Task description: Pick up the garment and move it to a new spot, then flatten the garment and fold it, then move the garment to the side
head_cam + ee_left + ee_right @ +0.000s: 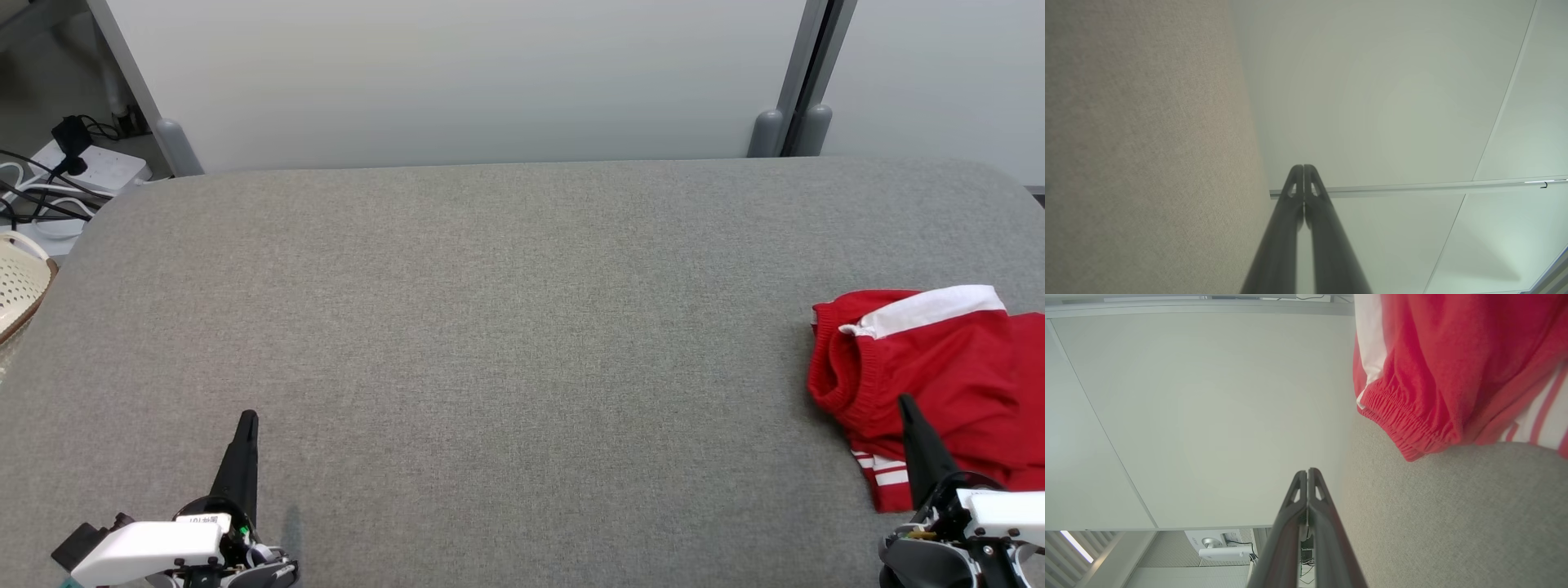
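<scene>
Grey fabric table in front of pale partition panels

The table [490, 327] spans the frame, its far corners rounded. Behind it stand plain pale panels [457, 82], with grey post feet [767, 131] at the upper right. At the upper left, a white power strip [102, 167] with black cables lies on the floor. A cream basket [20, 282] sits at the left edge.

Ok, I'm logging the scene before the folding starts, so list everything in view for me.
garment: one, red with white bands, crumpled at the table's right edge
table: one, grey fabric top, across the head view
partition: two panels, white, behind the table
power strip: one, white with dark cables, beyond the table's far left corner
basket: one, cream, left edge, partly cut off
left end effector: one, dark fingers shut, lower left over the table
right end effector: one, dark fingers shut, lower right by the garment
</scene>
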{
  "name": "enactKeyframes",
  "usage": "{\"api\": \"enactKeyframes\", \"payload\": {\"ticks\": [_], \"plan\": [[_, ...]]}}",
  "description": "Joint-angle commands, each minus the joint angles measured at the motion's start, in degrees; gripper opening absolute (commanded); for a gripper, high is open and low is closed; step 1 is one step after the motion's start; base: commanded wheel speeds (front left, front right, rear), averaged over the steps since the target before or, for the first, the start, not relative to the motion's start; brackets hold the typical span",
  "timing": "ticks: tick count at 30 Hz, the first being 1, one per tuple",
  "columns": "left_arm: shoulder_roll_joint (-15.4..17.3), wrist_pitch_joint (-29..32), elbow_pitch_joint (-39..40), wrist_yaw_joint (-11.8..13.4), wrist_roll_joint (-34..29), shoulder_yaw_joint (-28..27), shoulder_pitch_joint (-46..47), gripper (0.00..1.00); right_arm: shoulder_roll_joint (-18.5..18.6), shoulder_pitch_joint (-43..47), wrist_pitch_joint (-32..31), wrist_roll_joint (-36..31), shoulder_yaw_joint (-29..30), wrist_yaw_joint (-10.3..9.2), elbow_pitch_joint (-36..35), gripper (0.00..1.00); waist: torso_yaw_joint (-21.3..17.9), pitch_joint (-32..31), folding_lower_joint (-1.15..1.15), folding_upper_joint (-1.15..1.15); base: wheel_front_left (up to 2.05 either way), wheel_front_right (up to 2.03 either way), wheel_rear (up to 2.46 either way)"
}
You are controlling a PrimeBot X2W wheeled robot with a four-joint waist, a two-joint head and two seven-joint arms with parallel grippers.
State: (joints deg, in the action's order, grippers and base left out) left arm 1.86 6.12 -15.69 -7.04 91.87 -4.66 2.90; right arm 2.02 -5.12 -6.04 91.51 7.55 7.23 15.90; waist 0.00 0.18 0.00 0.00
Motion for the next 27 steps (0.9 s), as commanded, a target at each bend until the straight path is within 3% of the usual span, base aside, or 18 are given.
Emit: {"api": "enactKeyframes", "payload": {"ticks": [1, 27], "plan": [[1.0, 0.4, 1.7, -0.5, 0.3, -1.9, 3.3, 0.0, 0.9, -1.1, -0.4, 0.7, -1.0, 0.25, -1.9, 0.0, 0.0, 0.0, 0.0, 0.0, 0.0, 0.0, 0.0], [1.0, 0.4, 1.7, -0.5, 0.3, -1.9, 3.3, 0.0, 0.9, -1.1, -0.4, 0.7, -1.0, 0.25, -1.9, 0.0, 0.0, 0.0, 0.0, 0.0, 0.0, 0.0, 0.0]]}}
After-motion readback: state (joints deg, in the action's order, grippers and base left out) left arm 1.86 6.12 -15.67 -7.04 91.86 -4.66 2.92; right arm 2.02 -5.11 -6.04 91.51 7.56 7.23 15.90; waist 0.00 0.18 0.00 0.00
